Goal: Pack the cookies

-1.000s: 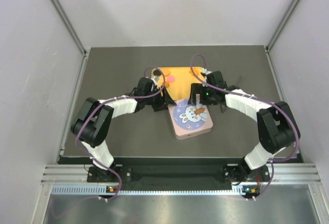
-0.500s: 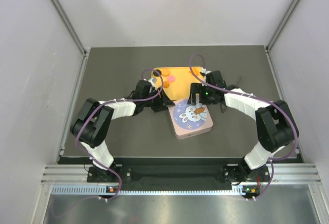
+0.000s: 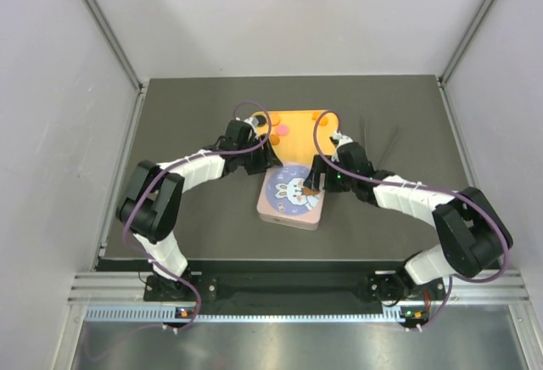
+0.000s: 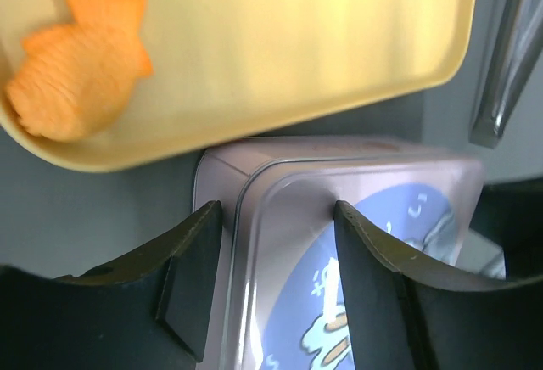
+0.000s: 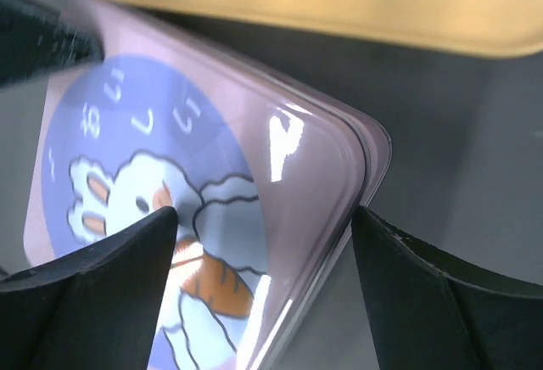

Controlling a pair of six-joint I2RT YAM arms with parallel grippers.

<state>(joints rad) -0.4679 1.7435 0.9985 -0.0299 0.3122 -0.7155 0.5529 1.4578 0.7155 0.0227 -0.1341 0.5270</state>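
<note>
The dark table fills the middle of the top view. Both arms reach in from its near edge, the left arm from the near left corner and the right arm from the near right corner, and they meet around the centre.

A yellow tray lies a little past the centre, toward the far edge. Just beside its near rim sits a pink square tin, turned askew to the table edges. Its lid is on and shows a rabbit on a blue circle.

The left claw is at the tin's far left corner. In its wrist view the fingers stand about half apart and straddle that corner, one down beside the tin's side wall and the other over the lid. It has no hold on anything that I can make out.

The right claw is at the tin's far right corner. Seen from its wrist, its fingers are spread wide, one over the rabbit picture and the other just outside the tin's edge, gripping nothing.

The cookies lie on the tray: orange and pink discs near its far left corner and an orange one by its far right corner. A fish-shaped orange cookie rests against the tray's rim.
</note>
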